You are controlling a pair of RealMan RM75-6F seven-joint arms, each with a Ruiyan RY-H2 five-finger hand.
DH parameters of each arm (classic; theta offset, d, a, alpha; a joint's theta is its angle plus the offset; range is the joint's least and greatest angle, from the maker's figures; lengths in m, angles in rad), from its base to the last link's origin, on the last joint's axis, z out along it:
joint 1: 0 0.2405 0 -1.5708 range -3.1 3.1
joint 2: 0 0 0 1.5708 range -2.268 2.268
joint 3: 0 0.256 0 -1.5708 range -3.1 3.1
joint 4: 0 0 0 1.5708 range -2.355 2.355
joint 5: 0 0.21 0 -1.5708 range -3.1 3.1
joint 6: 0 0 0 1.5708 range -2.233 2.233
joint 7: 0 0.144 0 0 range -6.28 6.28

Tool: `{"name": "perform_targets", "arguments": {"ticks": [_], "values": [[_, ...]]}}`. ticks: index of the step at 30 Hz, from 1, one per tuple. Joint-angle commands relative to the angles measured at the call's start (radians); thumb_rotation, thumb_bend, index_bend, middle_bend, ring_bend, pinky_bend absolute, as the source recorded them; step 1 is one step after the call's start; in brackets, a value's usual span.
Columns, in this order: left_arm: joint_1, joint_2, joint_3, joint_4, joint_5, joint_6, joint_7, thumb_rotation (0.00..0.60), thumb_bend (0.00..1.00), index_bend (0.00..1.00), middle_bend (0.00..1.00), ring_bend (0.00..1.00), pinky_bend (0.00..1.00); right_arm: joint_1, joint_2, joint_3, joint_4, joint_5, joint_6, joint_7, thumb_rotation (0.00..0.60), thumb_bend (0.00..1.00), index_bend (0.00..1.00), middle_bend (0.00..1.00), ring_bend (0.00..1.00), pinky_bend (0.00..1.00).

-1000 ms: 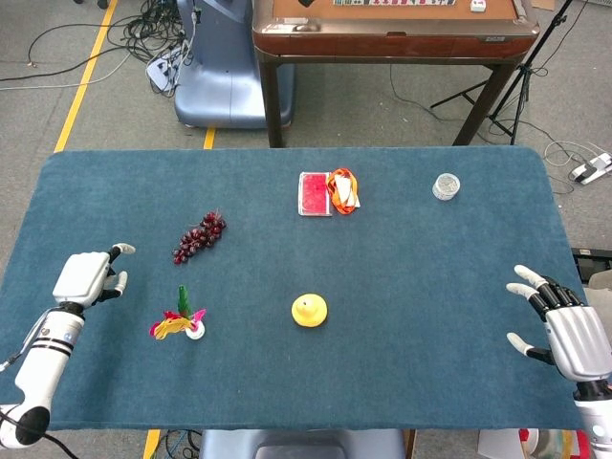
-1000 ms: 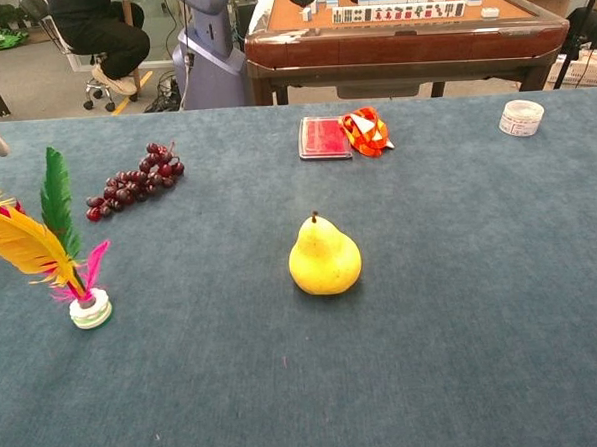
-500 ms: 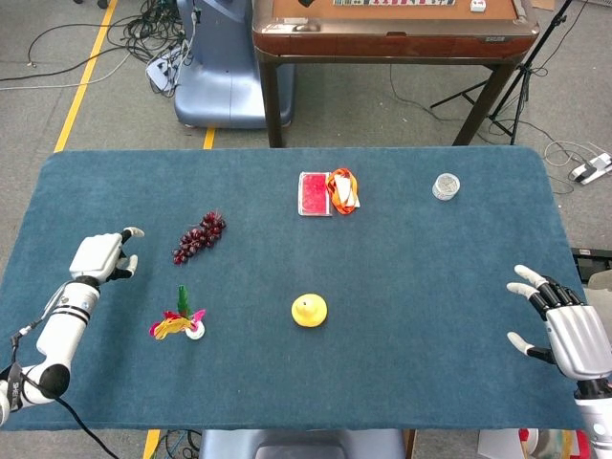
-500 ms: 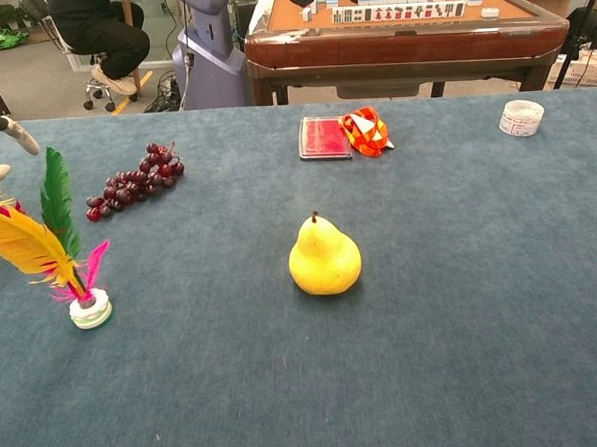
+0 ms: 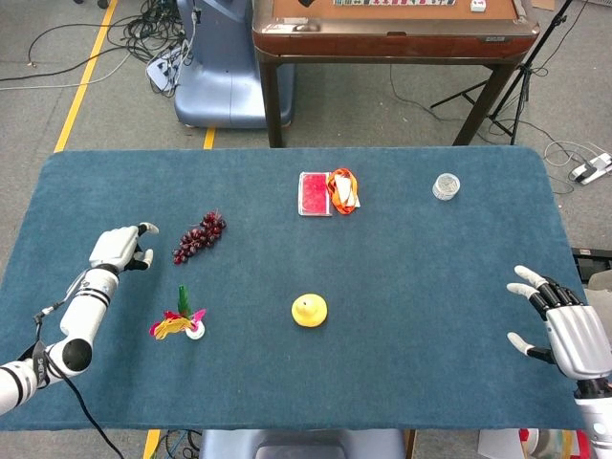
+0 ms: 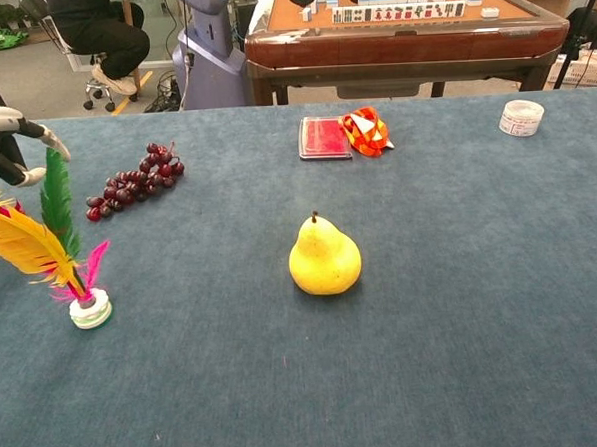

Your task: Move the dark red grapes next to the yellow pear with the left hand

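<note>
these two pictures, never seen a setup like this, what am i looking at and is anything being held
Both pictures come from cameras on one two-armed robot at a table with a blue felt top. The head view looks down from above; the chest view looks across the tabletop from lower down.

The white mechanical left hand hangs open near the bunch of dark red grapes, not touching it. The right hand is open at the far right edge, seen only from above. Nothing is held.

On the table: the yellow pear, a feathered shuttlecock toy, a flat red box beside an orange-and-white patterned bundle, and a small round container.
</note>
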Motion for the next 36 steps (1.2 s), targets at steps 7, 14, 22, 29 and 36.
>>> {"name": "perform_targets", "arguments": {"ticks": [7,14,22,29,36], "values": [[-0.084,-0.045,0.041,0.031,-0.121,-0.040,0.058,0.600,0.53,0.11,1.00,1.00,1.00,0.001,0.006,0.002,0.004,0.004,-0.003,0.018,0.600,0.11,0.29,0.17,0.17,0.31],[-0.128,-0.076,0.073,0.077,-0.177,-0.063,0.078,0.600,0.53,0.07,1.00,1.00,1.00,-0.003,0.008,0.002,0.006,0.010,-0.002,0.024,0.600,0.11,0.29,0.17,0.17,0.31],[-0.180,-0.107,0.102,0.123,-0.237,-0.082,0.099,0.600,0.53,0.07,1.00,1.00,1.00,-0.005,0.011,0.003,0.008,0.013,-0.001,0.031,0.600,0.11,0.29,0.17,0.17,0.31],[-0.226,-0.126,0.133,0.151,-0.315,-0.088,0.139,0.600,0.54,0.07,1.00,1.00,1.00,-0.004,0.013,0.003,0.010,0.015,-0.005,0.039,0.600,0.11,0.29,0.17,0.17,0.31],[-0.264,-0.127,0.157,0.151,-0.380,-0.118,0.156,0.600,0.55,0.10,1.00,1.00,1.00,-0.004,0.015,0.004,0.012,0.016,-0.006,0.045,0.600,0.11,0.29,0.17,0.17,0.31]]}}
